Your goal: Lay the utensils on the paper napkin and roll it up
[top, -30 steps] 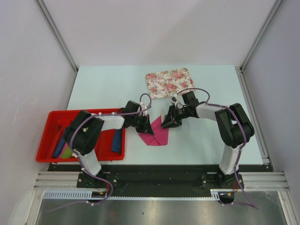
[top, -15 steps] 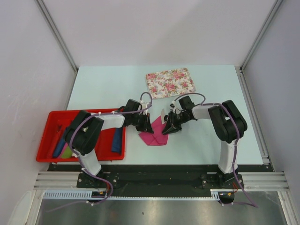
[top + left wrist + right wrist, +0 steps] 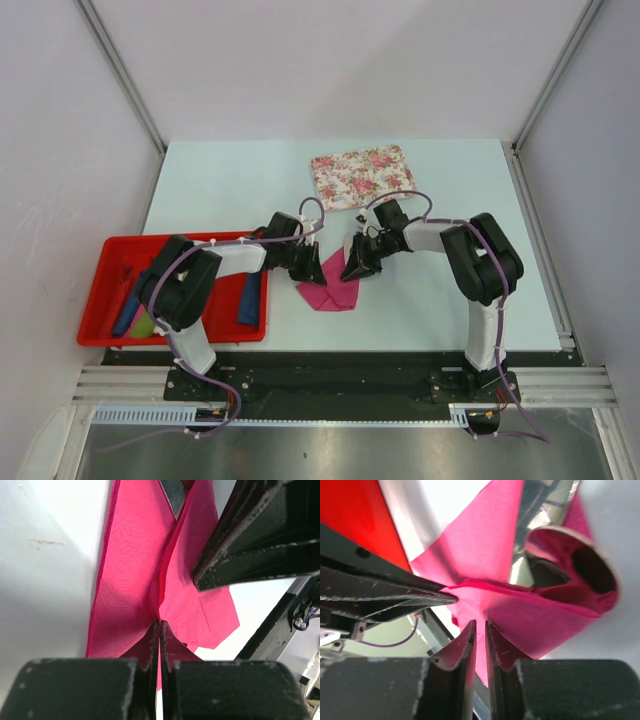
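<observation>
The magenta paper napkin (image 3: 330, 292) lies crumpled and folded up between my two grippers near the table's front. My left gripper (image 3: 308, 268) is shut on a raised fold of it, seen in the left wrist view with the napkin (image 3: 135, 570) pinched at the gripper's tips (image 3: 159, 624). My right gripper (image 3: 354, 268) meets the same ridge from the other side. Its jaws (image 3: 479, 624) stand a sliver apart with pink napkin (image 3: 555, 610) between them. A silvery utensil (image 3: 535, 515) shows inside the folds, and a sliver of it (image 3: 173, 491) in the left wrist view.
A floral mat (image 3: 362, 177) lies behind the grippers. A red tray (image 3: 110, 262) at the left holds blue rolls (image 3: 250, 298) and a green one (image 3: 143, 325), partly under the left arm. The table's front edge runs just below the napkin.
My right gripper has moved down onto the napkin's right side and its jaws have narrowed. The left gripper has stayed shut on the napkin.
</observation>
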Motion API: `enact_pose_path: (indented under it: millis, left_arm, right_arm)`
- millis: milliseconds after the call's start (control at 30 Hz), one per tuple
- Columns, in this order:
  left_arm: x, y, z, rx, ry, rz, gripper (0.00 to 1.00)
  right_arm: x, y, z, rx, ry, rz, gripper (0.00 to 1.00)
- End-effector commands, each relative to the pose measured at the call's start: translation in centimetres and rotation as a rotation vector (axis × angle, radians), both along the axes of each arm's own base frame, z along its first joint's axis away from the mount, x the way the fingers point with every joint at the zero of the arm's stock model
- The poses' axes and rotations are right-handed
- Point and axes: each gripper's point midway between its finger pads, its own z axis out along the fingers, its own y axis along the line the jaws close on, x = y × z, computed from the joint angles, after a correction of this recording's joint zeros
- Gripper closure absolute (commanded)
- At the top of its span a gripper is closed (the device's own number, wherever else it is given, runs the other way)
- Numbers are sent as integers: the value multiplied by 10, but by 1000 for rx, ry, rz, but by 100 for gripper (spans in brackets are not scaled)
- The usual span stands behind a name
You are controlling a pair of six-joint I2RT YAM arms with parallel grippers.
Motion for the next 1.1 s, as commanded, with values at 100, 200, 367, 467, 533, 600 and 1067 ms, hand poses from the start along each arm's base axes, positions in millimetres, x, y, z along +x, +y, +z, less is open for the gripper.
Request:
enact_pose_path:
  millis: [100,200,367,467,533,600,1067]
  left_arm:
    - [0,-2,10,-6,-62,-41,100]
    - [-4,-7,11,-9,-66,-63,100]
    - [-7,-13,12,-14,-67,-75,100]
    - [-7,-13,12,-12,-67,-73,100]
    - [-7,-13,13,-12,-67,-73,100]
    - [-8,-13,15,-13,-67,-73,100]
    - [-11,-15,22,-32,-61,-69,100]
  right_arm:
    - [5,-3,-14,-79,-37,17,84]
    - [4,-1,-9,-66,-40,23,83]
    - [3,2,5,-25,-49,28,78]
    - [2,4,13,-5,-51,33,77]
    - [1,4,14,-2,-46,30,76]
    - [1,5,18,15,-50,35,76]
    - [0,9,29,42,-78,51,74]
